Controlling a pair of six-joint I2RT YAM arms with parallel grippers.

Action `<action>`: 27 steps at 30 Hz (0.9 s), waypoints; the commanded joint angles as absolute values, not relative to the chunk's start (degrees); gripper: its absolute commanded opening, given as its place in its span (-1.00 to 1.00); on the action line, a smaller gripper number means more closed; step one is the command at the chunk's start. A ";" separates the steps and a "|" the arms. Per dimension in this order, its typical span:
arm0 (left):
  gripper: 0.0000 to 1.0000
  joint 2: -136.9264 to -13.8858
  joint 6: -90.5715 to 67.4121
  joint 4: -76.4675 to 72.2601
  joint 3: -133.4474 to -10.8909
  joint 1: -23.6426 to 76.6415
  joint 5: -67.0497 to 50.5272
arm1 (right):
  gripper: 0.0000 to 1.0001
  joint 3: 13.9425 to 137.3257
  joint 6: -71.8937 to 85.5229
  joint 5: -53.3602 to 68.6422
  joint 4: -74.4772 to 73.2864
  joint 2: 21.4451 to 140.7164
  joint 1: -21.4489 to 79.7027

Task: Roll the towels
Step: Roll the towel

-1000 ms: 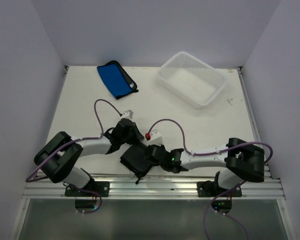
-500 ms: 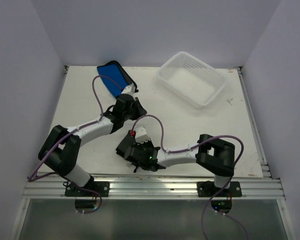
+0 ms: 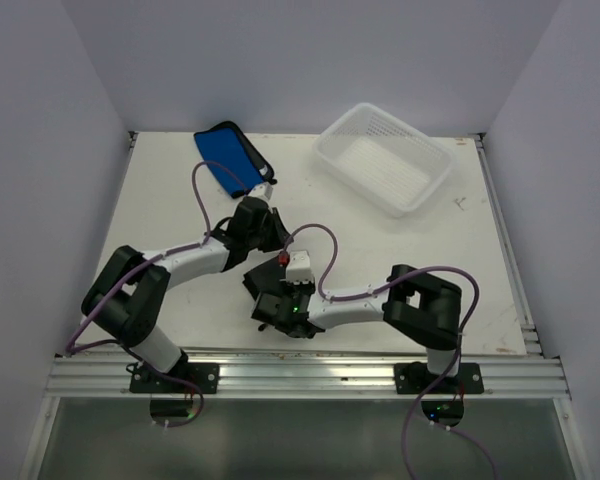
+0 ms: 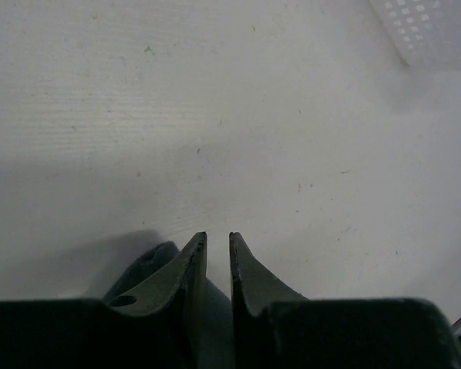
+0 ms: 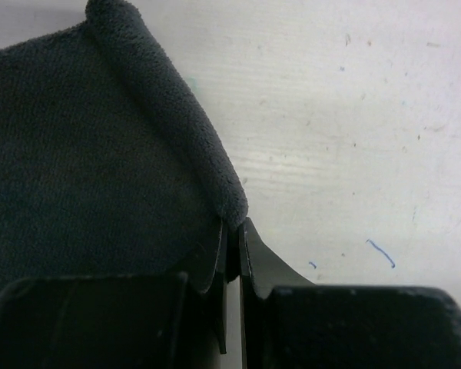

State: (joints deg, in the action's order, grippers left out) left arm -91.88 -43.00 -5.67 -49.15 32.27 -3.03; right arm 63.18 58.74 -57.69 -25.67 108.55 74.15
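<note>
A bright blue towel (image 3: 230,158) with black edging lies flat at the back left of the table. A dark towel (image 3: 258,284) lies near the front centre, and in the right wrist view it (image 5: 92,154) has a rolled or folded edge running down to my fingertips. My right gripper (image 3: 270,300) (image 5: 232,227) is shut on the end of that edge. My left gripper (image 3: 268,232) (image 4: 217,237) hangs just behind the dark towel with its jaws a narrow slit apart. Bare table shows between its tips. Dark cloth (image 4: 154,260) shows low under its fingers, and I cannot tell whether it is pinched.
A white perforated basket (image 3: 385,160) (image 4: 438,31) stands at the back right. My two forearms and their cables come close together over the front centre. Walls close in the table on the left, back and right.
My left gripper has moved from beside the dark towel toward the back. My right arm has carried its gripper slightly toward the back. The dark towel has shifted back and looks smaller.
</note>
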 commanded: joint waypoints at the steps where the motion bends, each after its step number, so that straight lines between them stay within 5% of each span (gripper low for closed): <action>1: -0.57 -89.30 -44.38 -8.96 -46.50 32.08 -4.04 | -1.00 64.25 69.87 -56.17 -28.40 109.95 75.06; 13: -0.58 -82.89 -44.12 -6.50 -42.37 32.17 -2.90 | -1.00 56.97 72.33 -50.81 -17.33 106.09 77.08; 27: -0.68 -87.45 -45.00 -12.13 -31.46 33.22 -4.05 | -1.00 62.40 52.92 -49.83 -19.24 108.28 80.51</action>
